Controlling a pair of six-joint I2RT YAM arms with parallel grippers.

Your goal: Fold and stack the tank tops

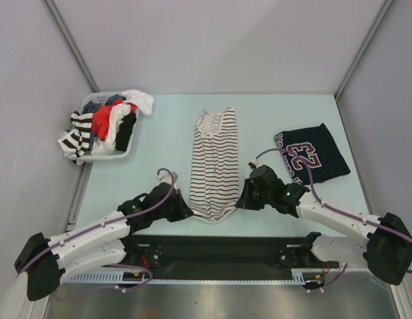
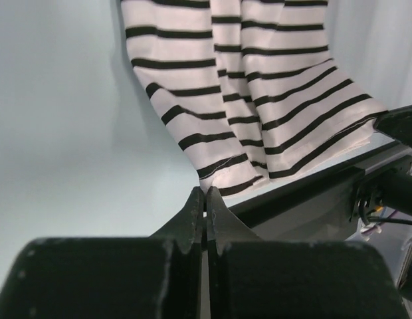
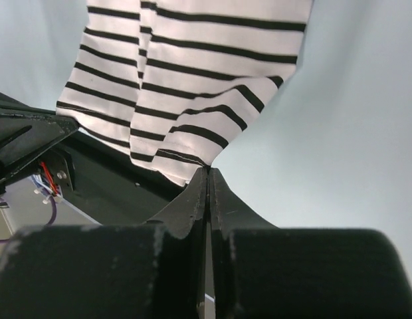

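Surface: pale green table (image 1: 159,133) is sitting between grey walls, with a black strip running along its near edge.
Left arm: is reaching low from 7 o'clock toward the table's centre, its forearm lying almost flat and its wrist pointing toward 2 o'clock.
Left gripper (image 1: 186,211): is meeting the near left hem corner of the striped tank top (image 1: 214,163); in the wrist view, the left gripper (image 2: 206,199) is clenching with no gap between its fingers, and the hem corner (image 2: 222,181) is running right into the tips.
Right arm: is reaching in from 5 o'clock, elbow low, with its wrist turned toward 10 o'clock.
Right gripper (image 1: 240,201): is at the near right hem corner; in the wrist view, the right gripper (image 3: 207,179) is pressing its fingers together on the corner of the striped cloth (image 3: 186,143).
Striped tank top: is lying lengthwise at mid-table, straps toward 12 o'clock and hem toward 6 o'clock at the near edge, narrowed and creased along its length.
Navy jersey (image 1: 311,154): is lying folded at 3 o'clock from the striped top, well apart from it, with its "23" facing up.
Basket (image 1: 126,149): is sitting at 10 o'clock, holding a heap of clothes (image 1: 109,119) in red, white, black and stripes.
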